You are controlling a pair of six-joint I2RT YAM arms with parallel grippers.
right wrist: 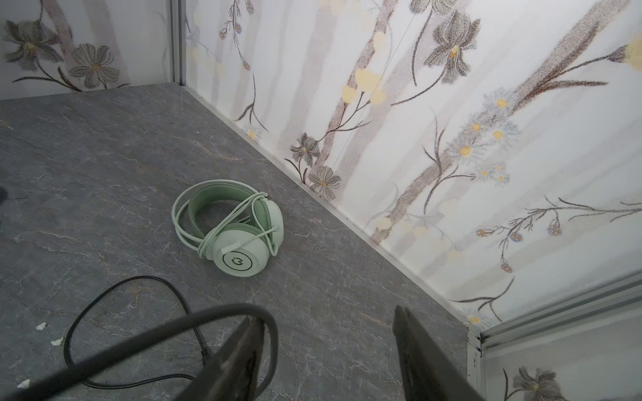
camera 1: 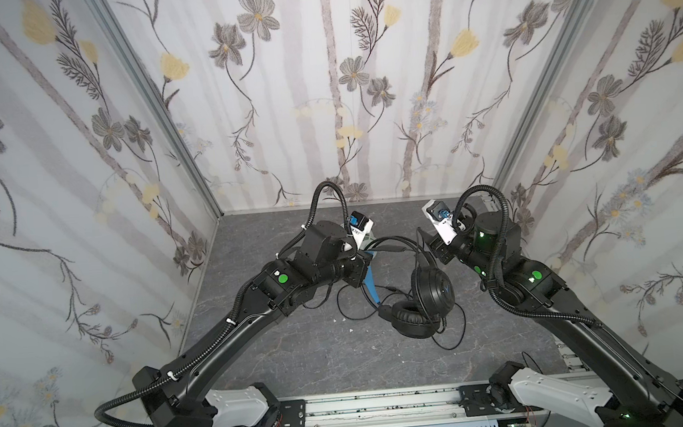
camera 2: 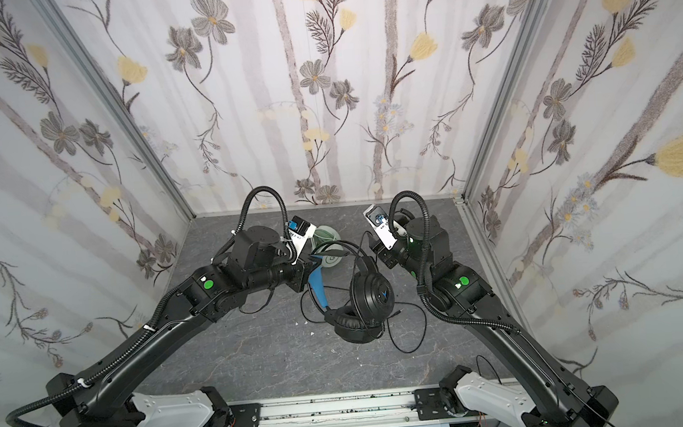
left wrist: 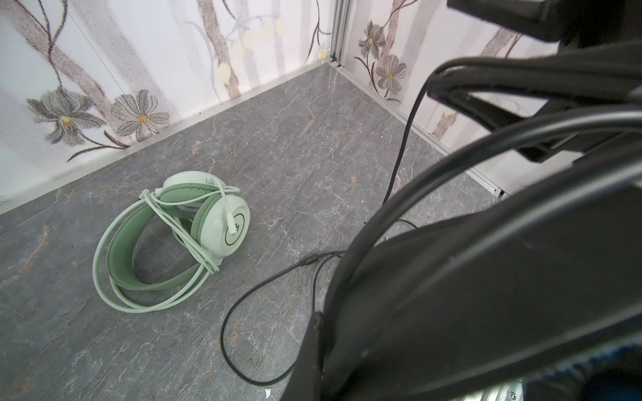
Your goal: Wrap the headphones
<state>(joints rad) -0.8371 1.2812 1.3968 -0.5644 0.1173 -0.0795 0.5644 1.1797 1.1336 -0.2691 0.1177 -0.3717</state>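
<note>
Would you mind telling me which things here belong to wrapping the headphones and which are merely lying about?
Belong to the job:
- black headphones, held at the headband by the shut left gripper
- their loose black cable
- mint-green headphones, cable already wound round them
- open right gripper

Just lying about:
- white scraps on the table
- front rail
</note>
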